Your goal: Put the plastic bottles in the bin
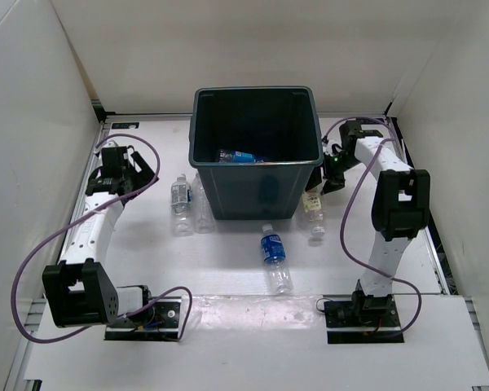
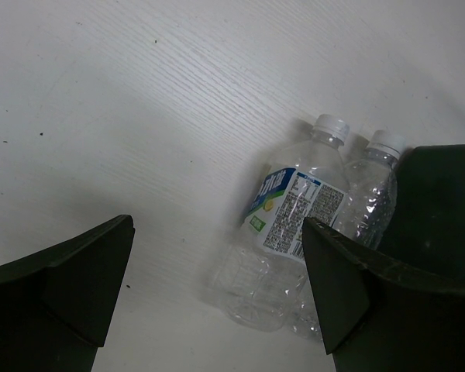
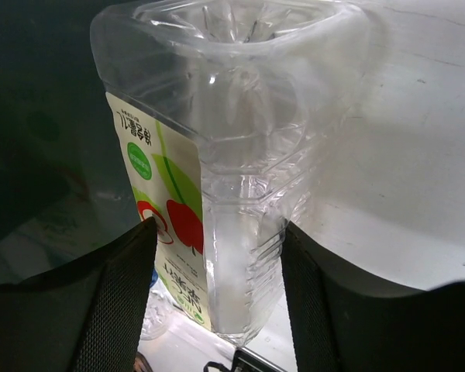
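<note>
I count four plastic bottles on the table (image 1: pixel 228 273) and at least one blue-labelled bottle (image 1: pixel 243 155) inside the dark teal bin (image 1: pixel 202 122). Two white-capped clear ones, a labelled bottle (image 2: pixel 294 209) and a plain bottle (image 2: pixel 368 194), lie touching left of the bin, under my left gripper (image 2: pixel 217 225), jaws wide. A blue-label bottle (image 1: pixel 273 251) lies in front. My right gripper (image 3: pixel 217 232) pinches the apple-label bottle (image 3: pixel 240 155) by the bin's right corner; I cannot read its Chinese print.

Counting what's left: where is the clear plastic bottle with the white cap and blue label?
Top view: the blue-labelled clear plastic bottle lies alone just in front of the dark teal-grey square plastic bin, slightly right of centre.
</note>
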`<action>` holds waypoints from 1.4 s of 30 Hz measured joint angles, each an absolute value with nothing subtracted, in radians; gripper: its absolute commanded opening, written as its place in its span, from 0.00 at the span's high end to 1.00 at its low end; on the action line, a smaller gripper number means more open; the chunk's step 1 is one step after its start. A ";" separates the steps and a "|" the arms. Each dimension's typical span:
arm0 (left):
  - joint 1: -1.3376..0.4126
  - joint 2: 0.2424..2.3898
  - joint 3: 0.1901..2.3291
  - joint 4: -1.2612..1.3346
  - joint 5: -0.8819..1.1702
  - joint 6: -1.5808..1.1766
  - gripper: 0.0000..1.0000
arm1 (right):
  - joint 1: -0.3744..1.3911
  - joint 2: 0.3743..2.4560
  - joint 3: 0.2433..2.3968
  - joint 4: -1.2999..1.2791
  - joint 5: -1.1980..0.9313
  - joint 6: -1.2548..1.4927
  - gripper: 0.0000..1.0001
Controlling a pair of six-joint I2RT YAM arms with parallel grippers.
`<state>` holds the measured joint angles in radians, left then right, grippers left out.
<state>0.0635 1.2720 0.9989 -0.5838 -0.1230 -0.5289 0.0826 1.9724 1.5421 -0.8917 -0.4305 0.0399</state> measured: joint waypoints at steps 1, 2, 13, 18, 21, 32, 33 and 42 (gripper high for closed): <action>0.064 1.274 1.000 -0.584 -0.123 -0.530 0.00 | 0.083 1.972 1.542 -0.892 -0.426 0.043 0.54; 0.064 1.275 1.000 -0.584 -0.123 -0.531 0.00 | 0.083 1.970 1.542 -0.892 -0.422 0.046 0.57; 0.064 1.279 1.008 -0.583 -0.123 -0.544 0.00 | 0.029 1.916 1.517 -0.917 -0.297 0.058 1.00; 0.064 1.285 1.010 -0.583 -0.122 -0.547 0.00 | 0.025 1.884 1.536 -0.930 -0.132 -0.009 1.00; 0.064 1.295 1.016 -0.583 -0.121 -0.547 0.00 | 0.053 1.890 1.577 -0.941 0.006 -0.066 1.00; 0.067 1.301 1.021 -0.583 -0.119 -0.546 0.00 | 0.069 1.886 1.642 -0.997 -0.023 -0.085 0.38; 0.068 1.301 1.021 -0.583 -0.119 -0.546 0.00 | 0.070 1.886 1.651 -1.006 -0.039 -0.088 0.31; 0.070 1.301 1.020 -0.582 -0.118 -0.549 0.00 | 0.049 1.875 1.721 -1.019 -0.170 -0.146 0.10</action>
<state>0.0704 1.3006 1.0203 -0.5816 -0.1181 -0.5488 0.0494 1.8751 1.7206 -1.0195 -0.1703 -0.1463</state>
